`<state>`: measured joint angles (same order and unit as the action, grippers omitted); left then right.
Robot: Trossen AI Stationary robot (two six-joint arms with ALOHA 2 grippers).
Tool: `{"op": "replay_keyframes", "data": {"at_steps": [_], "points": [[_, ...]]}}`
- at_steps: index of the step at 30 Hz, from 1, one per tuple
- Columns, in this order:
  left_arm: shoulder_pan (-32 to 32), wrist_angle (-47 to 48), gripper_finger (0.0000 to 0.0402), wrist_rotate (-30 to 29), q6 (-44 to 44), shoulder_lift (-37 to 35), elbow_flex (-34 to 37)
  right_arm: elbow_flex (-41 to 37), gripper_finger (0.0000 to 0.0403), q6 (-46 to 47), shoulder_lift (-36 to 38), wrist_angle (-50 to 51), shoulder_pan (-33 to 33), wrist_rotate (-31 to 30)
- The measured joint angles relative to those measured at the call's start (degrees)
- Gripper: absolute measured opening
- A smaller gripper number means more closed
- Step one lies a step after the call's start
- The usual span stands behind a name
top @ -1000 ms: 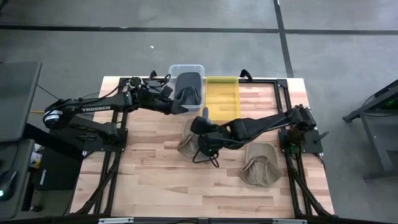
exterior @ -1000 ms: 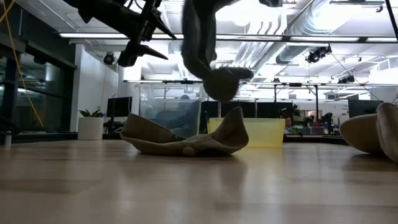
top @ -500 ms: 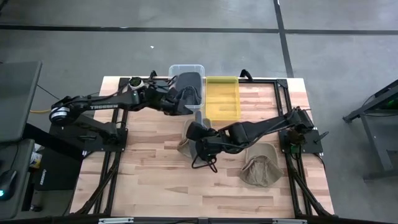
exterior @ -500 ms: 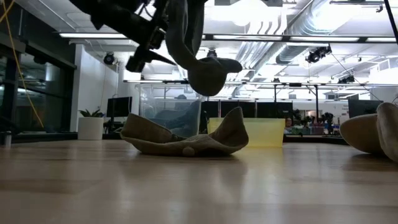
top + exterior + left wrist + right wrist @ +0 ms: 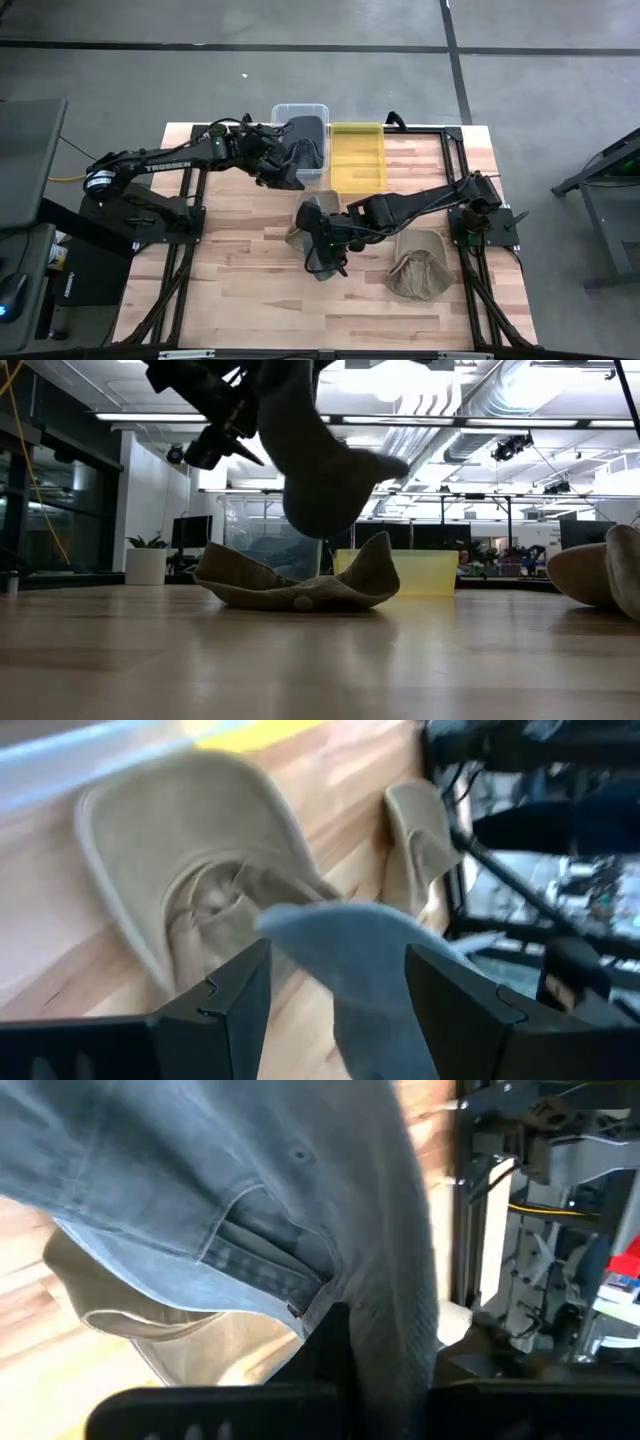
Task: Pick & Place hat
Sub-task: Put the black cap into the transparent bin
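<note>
A grey denim hat (image 5: pixel 321 243) (image 5: pixel 320 480) hangs in the air from my right gripper (image 5: pixel 333 232), above and just nearer than a tan hat (image 5: pixel 296 230) (image 5: pixel 300 586) that lies flat on the table by its brim. A second tan hat (image 5: pixel 420 266) (image 5: pixel 600 575) rests near the table's right side. My left gripper (image 5: pixel 291 172) (image 5: pixel 338 956) is open and hovers beside the clear bin (image 5: pixel 300 108). Its wrist view looks down on the first tan hat (image 5: pixel 180 870) and the grey hat (image 5: pixel 370 960). My right gripper is shut on the grey hat, with bunched cloth (image 5: pixel 395 1295) running down between its fingers (image 5: pixel 330 1348). The hat itself covers the place of contact, so the part held cannot be told. The hat hangs slack below the gripper, lifted clear of the table.
The clear bin holds a dark object (image 5: pixel 304 142). A yellow bin (image 5: pixel 357 150) (image 5: pixel 430 572) stands next to it at the far edge. Black frame rails (image 5: pixel 455 160) run along the table's sides. Bare wood lies toward the near edge.
My right gripper has carried the grey hat toward the table's near edge, past the flat tan hat. The hat has swung and now hangs larger and lower in the low view. The tan hats have stayed where they were.
</note>
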<state>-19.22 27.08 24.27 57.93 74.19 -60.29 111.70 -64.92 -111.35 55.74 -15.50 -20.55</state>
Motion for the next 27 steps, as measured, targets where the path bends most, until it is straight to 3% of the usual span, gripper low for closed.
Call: {"op": "replay_keyframes", "data": {"at_steps": [9, 21, 24, 27], "points": [[-0.02, 2.03, 0.0207, 3.28, -10.51, 2.16, -2.47, -0.02, 0.0002, -2.17, -0.94, -1.71, 0.01, 2.70], [0.11, -0.64, 0.0207, 2.93, -80.92, 2.62, -5.05, -0.02, 0.0002, -1.55, -0.94, -1.88, 0.08, 2.75], [0.11, -0.07, 0.0207, 1.39, -91.23, 2.60, -5.05, -0.02, 0.0002, -0.95, -0.94, -2.13, 0.15, 2.80], [0.11, 0.23, 0.0207, 2.50, -95.62, 3.88, -5.05, -0.02, 0.0002, -0.90, -0.94, -2.62, 0.15, 2.81]]}}
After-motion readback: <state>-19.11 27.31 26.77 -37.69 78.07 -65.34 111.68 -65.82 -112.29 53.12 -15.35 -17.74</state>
